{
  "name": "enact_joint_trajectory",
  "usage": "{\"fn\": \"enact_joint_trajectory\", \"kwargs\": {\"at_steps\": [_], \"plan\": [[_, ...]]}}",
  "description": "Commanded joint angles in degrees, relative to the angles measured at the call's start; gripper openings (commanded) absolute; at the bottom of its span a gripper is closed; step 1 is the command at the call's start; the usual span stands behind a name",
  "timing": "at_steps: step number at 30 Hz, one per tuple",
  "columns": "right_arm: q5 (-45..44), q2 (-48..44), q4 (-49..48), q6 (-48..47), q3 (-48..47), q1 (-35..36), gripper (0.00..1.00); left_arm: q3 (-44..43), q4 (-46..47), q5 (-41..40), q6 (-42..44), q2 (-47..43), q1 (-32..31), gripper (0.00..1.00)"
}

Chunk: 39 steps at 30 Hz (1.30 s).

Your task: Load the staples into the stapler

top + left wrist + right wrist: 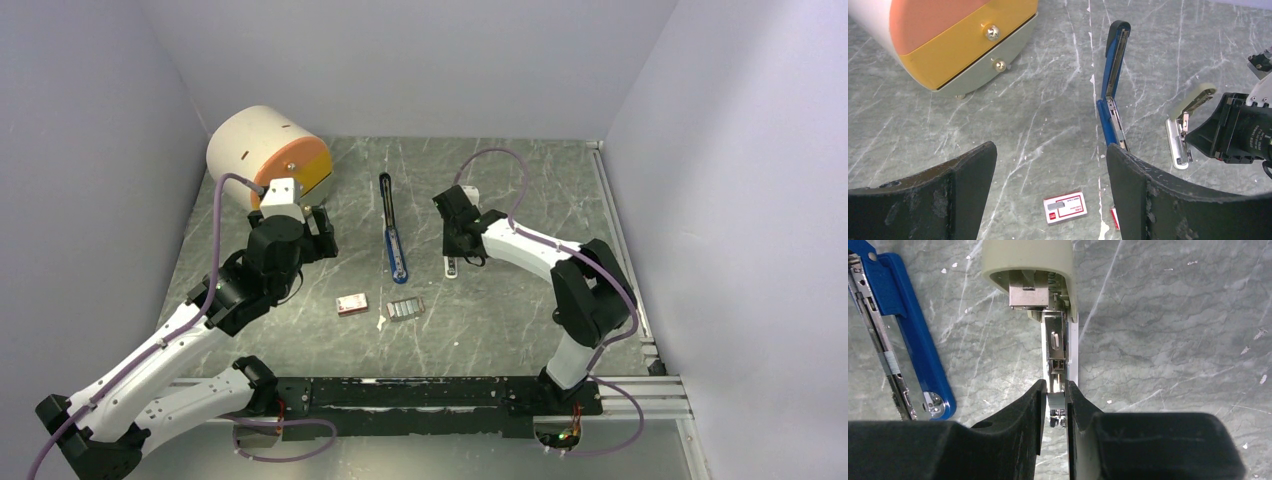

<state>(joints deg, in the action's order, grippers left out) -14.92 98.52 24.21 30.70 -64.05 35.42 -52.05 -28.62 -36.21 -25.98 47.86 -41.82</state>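
Note:
The blue stapler [392, 235] lies opened out flat mid-table, its black arm pointing away and its metal channel facing up. It also shows in the left wrist view [1112, 85] and the right wrist view [908, 330]. The silvery staples [405, 308] lie nearer, beside the pink-red and white box [351, 304] [1065, 207]. My left gripper [322, 237] [1051, 147] is open and empty, hovering left of the stapler with the box below it. My right gripper [455, 245] [1056, 390] is shut on a small strip of staples at the metal channel [1054, 347] of a pale beige-grey stapler [1028, 260], right of the blue one.
A round white cabinet with orange and yellow drawer fronts [270, 150] [953, 40] stands at the back left. The beige-grey stapler's white base [1178, 145] rests on the table by the right gripper. A small white scrap [382, 322] lies near the staples. Walls close in three sides.

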Motion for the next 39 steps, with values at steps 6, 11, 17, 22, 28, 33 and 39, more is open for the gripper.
{"fn": "enact_joint_trajectory", "kwargs": {"at_steps": [6, 11, 17, 22, 28, 33, 39], "plan": [[0.21, -1.31, -1.36, -0.14, 0.68, -0.09, 0.24, 0.28, 0.15, -0.45, -0.30, -0.39, 0.32, 0.85], [0.32, -0.33, -1.29, -0.25, 0.94, -0.09, 0.24, 0.33, 0.15, -0.53, -0.30, -0.40, 0.26, 0.85], [-0.82, 0.01, -1.13, -0.59, 1.03, -0.04, 0.23, 0.28, 0.07, -0.53, -0.30, -0.28, 0.27, 0.85], [-1.30, 0.16, -1.16, -0.97, 1.12, -0.09, 0.23, 0.33, 0.08, -0.53, -0.30, -0.19, 0.28, 0.85], [-0.47, 0.65, -1.60, -1.17, 1.34, -0.08, 0.23, 0.28, 0.06, -0.53, -0.30, -0.21, 0.27, 0.85], [0.29, 0.36, -2.11, -1.43, 1.45, -0.09, 0.23, 0.29, 0.06, -0.53, -0.30, -0.08, 0.26, 0.85], [-0.06, -0.38, -2.52, -1.39, 1.65, -0.09, 0.23, 0.29, 0.12, -0.53, -0.30, -0.18, 0.30, 0.85]]}}
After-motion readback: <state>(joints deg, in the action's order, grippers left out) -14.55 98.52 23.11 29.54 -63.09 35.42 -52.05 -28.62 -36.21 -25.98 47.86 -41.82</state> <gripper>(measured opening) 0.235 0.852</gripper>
